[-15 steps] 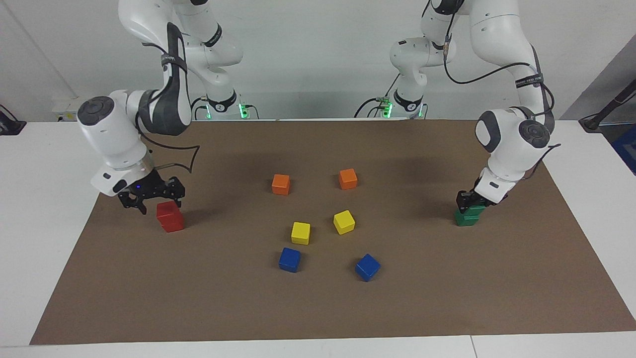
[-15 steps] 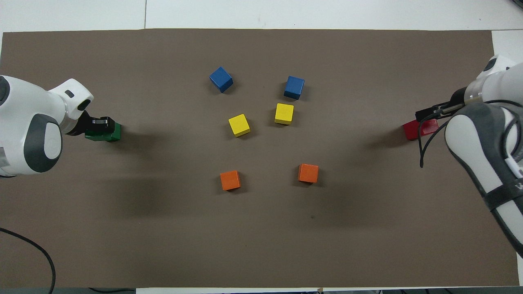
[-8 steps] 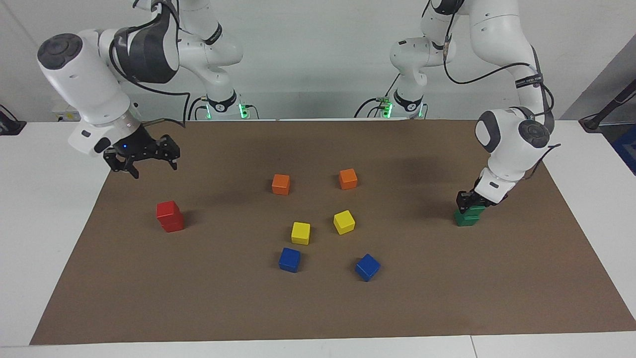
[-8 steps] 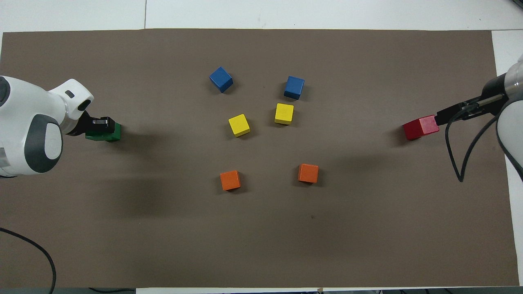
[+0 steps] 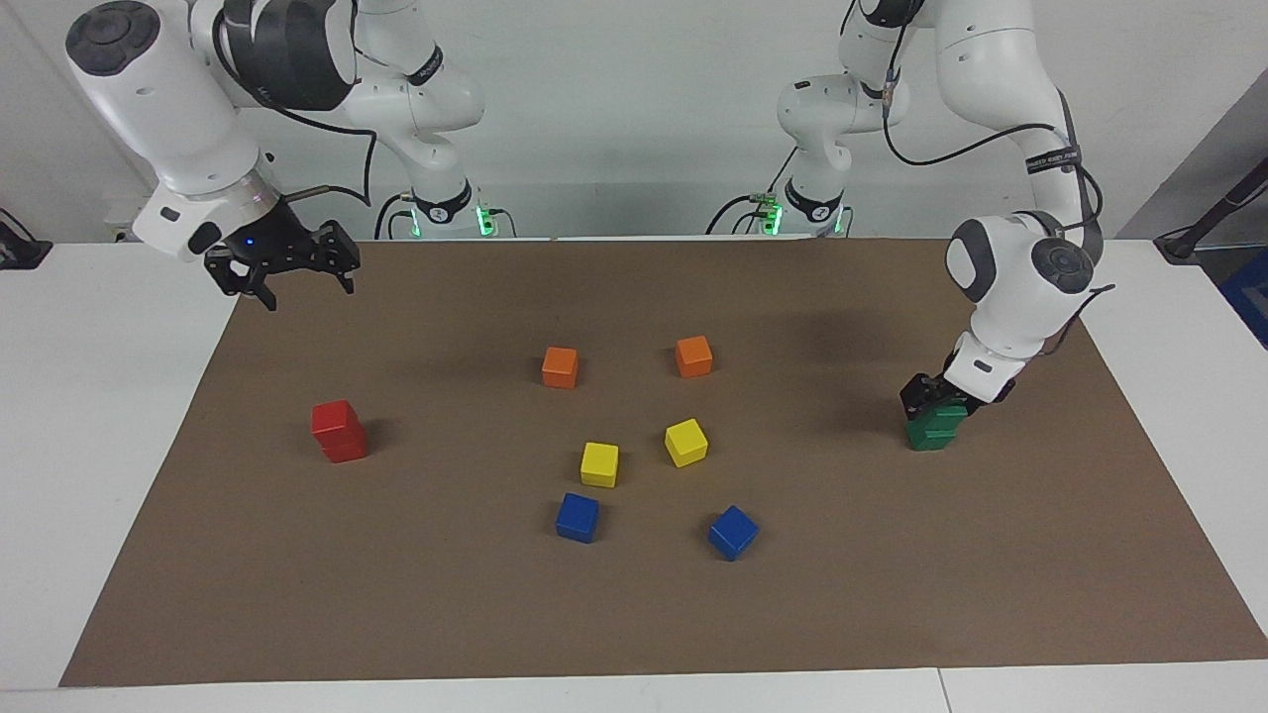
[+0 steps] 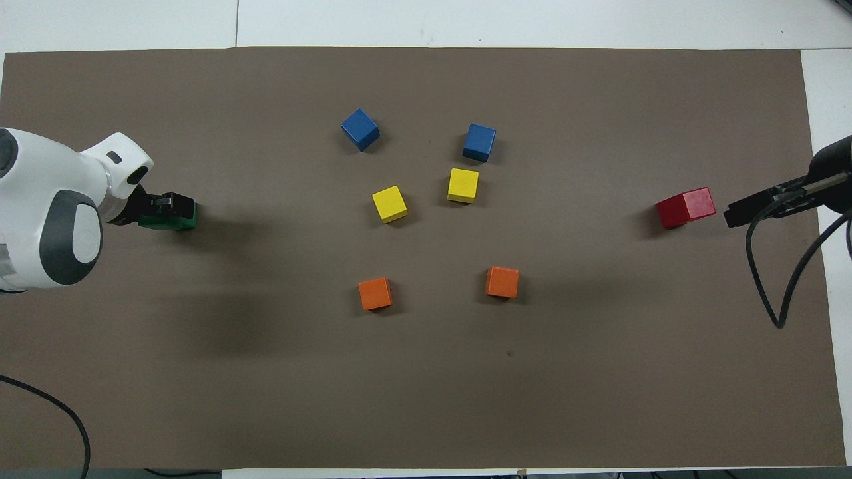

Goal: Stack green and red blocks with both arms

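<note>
Both stacks done, R claw (image 5: 293, 280) raised

Our two arms (image 5: 1001, 59) are glossy white, built of rounded segments with dark grey caps over the joints. Black cables (image 5: 976, 149) loop along each, strapped by lettered black bands. Our grippers (image 5: 282, 259) are small and black; green lights glow at our bases (image 5: 448, 213).

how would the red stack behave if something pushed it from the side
The red stack would probably shear or topple: its upper cube just rests on the lower one, slightly offset. The cubes look rigid and flat-faced, so they should slide on the brown mat rather than roll.
</note>
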`<state>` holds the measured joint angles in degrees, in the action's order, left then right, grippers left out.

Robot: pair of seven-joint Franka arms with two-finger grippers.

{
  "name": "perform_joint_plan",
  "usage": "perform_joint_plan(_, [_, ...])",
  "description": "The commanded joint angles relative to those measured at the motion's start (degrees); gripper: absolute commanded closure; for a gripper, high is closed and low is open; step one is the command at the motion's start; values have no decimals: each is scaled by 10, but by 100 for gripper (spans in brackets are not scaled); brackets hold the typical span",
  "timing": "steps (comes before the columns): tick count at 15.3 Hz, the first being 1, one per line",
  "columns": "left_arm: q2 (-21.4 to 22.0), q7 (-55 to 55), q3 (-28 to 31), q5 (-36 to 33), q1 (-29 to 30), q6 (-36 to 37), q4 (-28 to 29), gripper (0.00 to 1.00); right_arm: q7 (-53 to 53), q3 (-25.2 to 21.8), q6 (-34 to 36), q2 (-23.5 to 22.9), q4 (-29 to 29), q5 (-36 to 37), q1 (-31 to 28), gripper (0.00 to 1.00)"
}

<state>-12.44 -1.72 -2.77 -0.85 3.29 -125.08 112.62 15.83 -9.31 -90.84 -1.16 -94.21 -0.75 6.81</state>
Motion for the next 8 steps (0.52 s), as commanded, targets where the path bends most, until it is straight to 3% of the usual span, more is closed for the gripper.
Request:
perform_joint_plan(1, [36,-11,1,8,2,118,-62,0,-10,5,8,4,-3,13,-12,0])
perform_joint_plan(4, [76,-4,0,8,-5,217,-90,0,-11,7,5,8,-5,45,-4,0])
perform_joint_plan(8, [138,0,0,8,-3,278,-82,0,-18,13,0,8,-2,51,-4,0])
